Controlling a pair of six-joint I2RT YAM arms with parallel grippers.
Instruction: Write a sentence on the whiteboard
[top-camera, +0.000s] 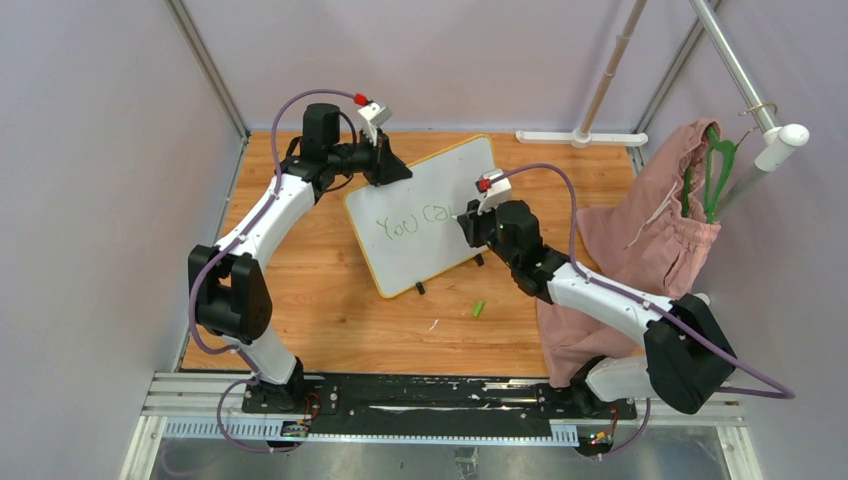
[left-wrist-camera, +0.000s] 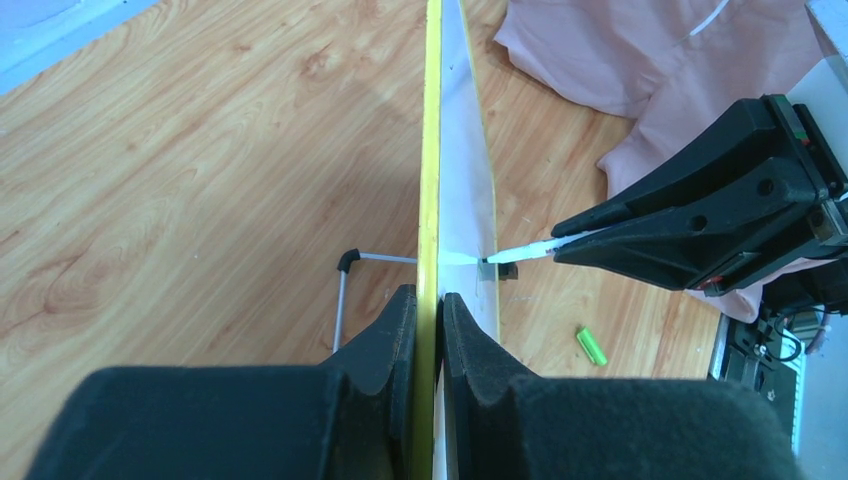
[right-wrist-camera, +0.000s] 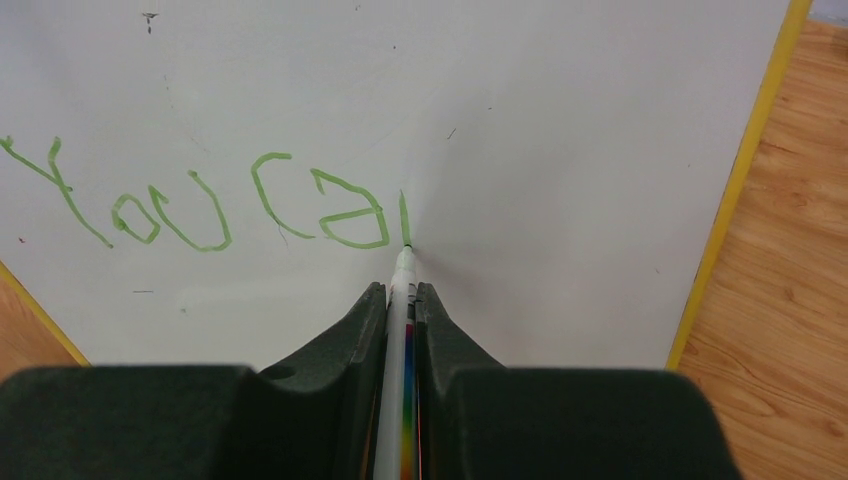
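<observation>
The whiteboard (top-camera: 440, 175) stands tilted on the wooden table, white with a yellow rim (left-wrist-camera: 430, 150). Green lettering (right-wrist-camera: 200, 205) on it reads "You ca" plus one fresh upright stroke; the same words (top-camera: 410, 222) show from above. My left gripper (top-camera: 395, 165) is shut on the board's upper left edge, a pad on each side of the rim (left-wrist-camera: 430, 295). My right gripper (right-wrist-camera: 400, 290) is shut on a white marker (right-wrist-camera: 398, 330) with a rainbow stripe. The marker's green tip touches the board at the foot of that stroke. From the left wrist, the marker (left-wrist-camera: 525, 250) meets the board's face.
A green marker cap (top-camera: 479, 308) lies on the table in front of the board. A pink garment (top-camera: 650, 240) hangs at the right with a green hanger (top-camera: 715, 170). A white pole stand (top-camera: 585, 135) sits at the back. Two black board feet rest on the wood.
</observation>
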